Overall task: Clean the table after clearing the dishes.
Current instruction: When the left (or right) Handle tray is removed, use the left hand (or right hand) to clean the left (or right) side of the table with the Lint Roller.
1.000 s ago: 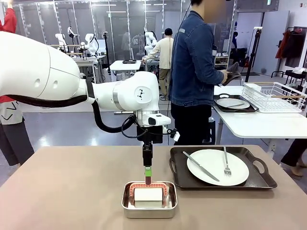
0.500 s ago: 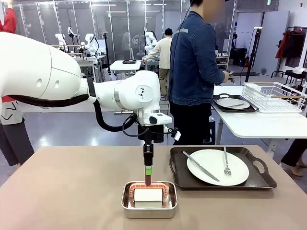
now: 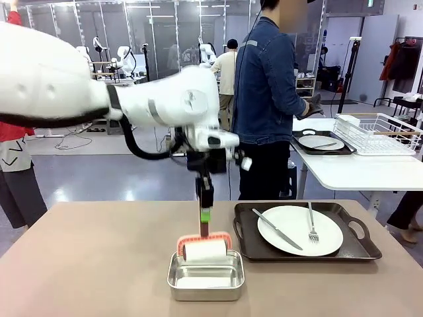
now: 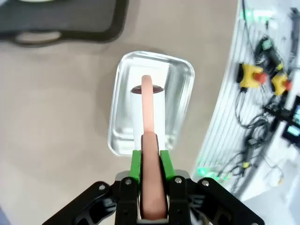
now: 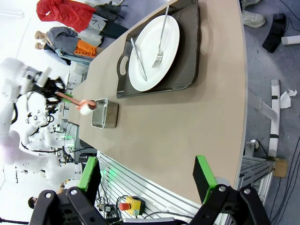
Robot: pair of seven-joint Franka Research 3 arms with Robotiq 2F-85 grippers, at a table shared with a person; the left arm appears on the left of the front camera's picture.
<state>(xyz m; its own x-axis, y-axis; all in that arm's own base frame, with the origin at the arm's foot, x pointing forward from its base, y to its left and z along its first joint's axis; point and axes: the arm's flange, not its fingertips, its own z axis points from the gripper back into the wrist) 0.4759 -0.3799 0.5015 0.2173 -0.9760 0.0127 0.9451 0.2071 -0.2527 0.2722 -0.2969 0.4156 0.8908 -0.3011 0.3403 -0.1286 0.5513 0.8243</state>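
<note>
One plate (image 3: 291, 218) on its tray (image 3: 350, 254) sits on the table (image 3: 86, 264) beside the pan (image 3: 173, 284) — my left gripper (image 3: 205, 224) clamps the lint roller (image 3: 205, 251) by its handle, my right gripper (image 5: 147, 173) is spread empty — so next, I judge, comes lowering the lint roller onto bare tabletop clear of the tray.

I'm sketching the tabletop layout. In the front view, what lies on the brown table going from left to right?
Steel pan, knife, fork, tray's right handle. The lint roller that the left gripper holds over the pan overlaps it, so it is left out.
</note>
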